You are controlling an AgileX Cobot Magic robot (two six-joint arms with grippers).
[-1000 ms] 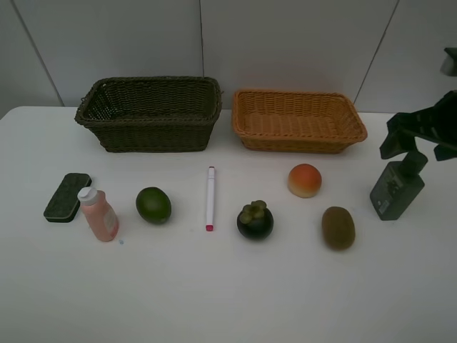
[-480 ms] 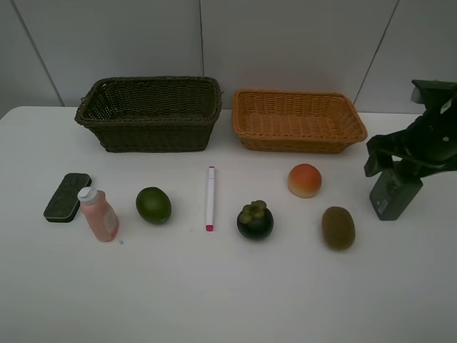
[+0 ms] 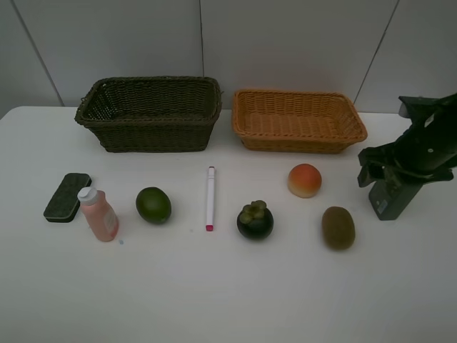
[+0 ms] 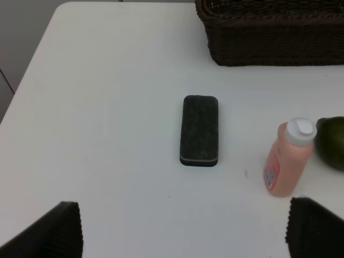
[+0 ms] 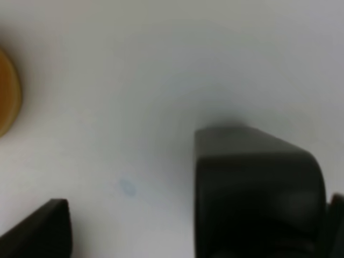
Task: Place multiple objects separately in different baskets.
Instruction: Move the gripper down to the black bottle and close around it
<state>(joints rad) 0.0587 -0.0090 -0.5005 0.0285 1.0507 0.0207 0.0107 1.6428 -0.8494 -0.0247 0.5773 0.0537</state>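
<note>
Objects for sorting lie spread along the white desk point(image 3: 228, 293), none of them touching, and I think those gaps are there so a claw can fit on each side of one thing at a time. At the back stand the two baskets side by side, the dark basket point(image 3: 150, 132) and the light basket point(image 3: 300, 143), with open tops so things can be dropped in. I see nothing in the light one, and the dark one is too deep for me to see its whole floor. My right claw point(image 3: 394, 174) hangs just over the pump bottle point(image 3: 391, 204) at the right end of the row. Its fingers are spread wide with the bottle top between them, nearer one finger than the other. It is not gripping, and I think the fingers are wide so they can slip down past the bottle's sides. The bottle stands upright, so a careless bump could tip it. Near it are the kiwi point(image 3: 338, 227), the peach point(image 3: 305, 180) and the mangosteen point(image 3: 255, 221). My left claw point(image 4: 181, 231) is wide open too and holds nothing. It hangs over the left end of the desk, above the eraser point(image 4: 200, 130), which lies flat, and the pink bottle point(image 4: 285, 161), which stands beside the green fruit point(image 3: 153, 205). The marker point(image 3: 211, 198) lies straight in the middle of the row
</note>
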